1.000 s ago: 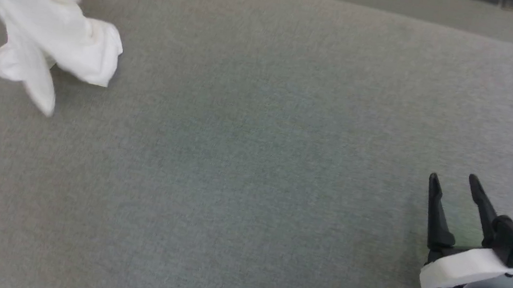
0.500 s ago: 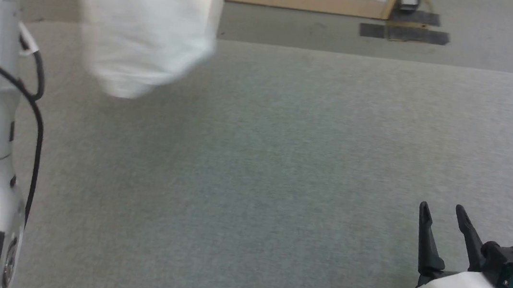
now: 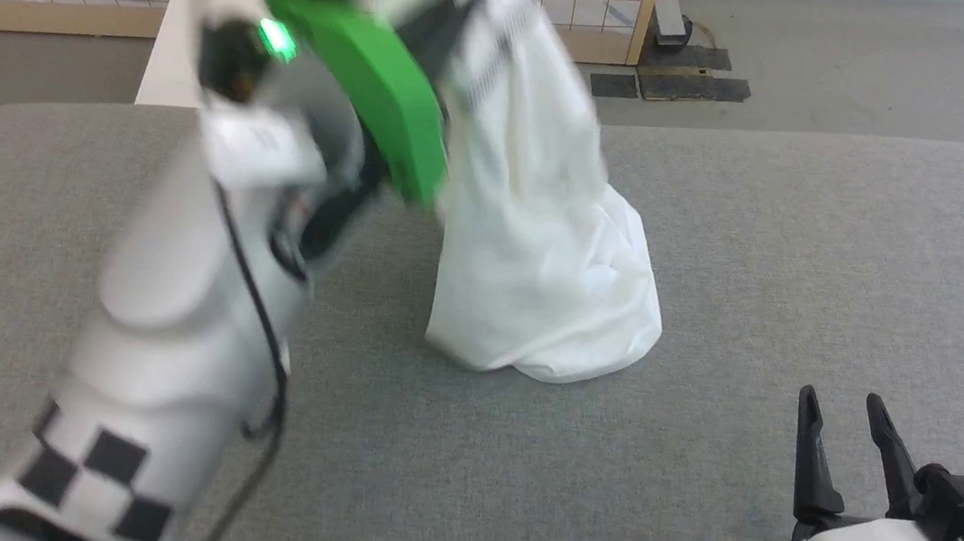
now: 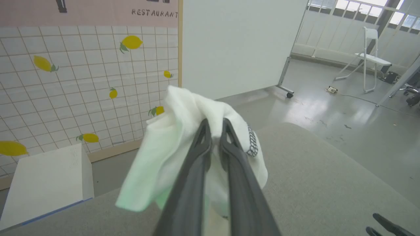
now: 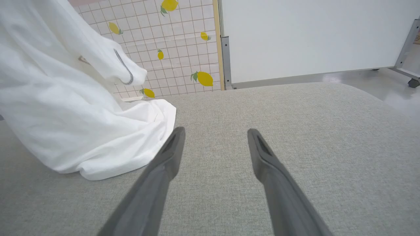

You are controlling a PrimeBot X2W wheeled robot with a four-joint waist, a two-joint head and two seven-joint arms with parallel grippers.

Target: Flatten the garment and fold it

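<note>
The left pincer point(image 4: 215, 123) was pressed together on a bunched fold of the large white soft fabric garment with dark zigzag stitching point(image 3: 537, 268). It pinched the cloth close to a stitched hem and held that part raised above the grey fabric-covered counter point(image 3: 811, 253).

The high grip let the cloth hang under its own weight. This was probably meant to release bunching before the garment was laid flat.

The lower part of the garment rested in a crumpled heap near the middle of the counter.

The right pincer point(image 3: 840, 397) was spread and empty, low over the counter, near the heap but apart from it. It was probably placed there to take a free edge.

Flattening was not yet done, and no fold had been made.
</note>
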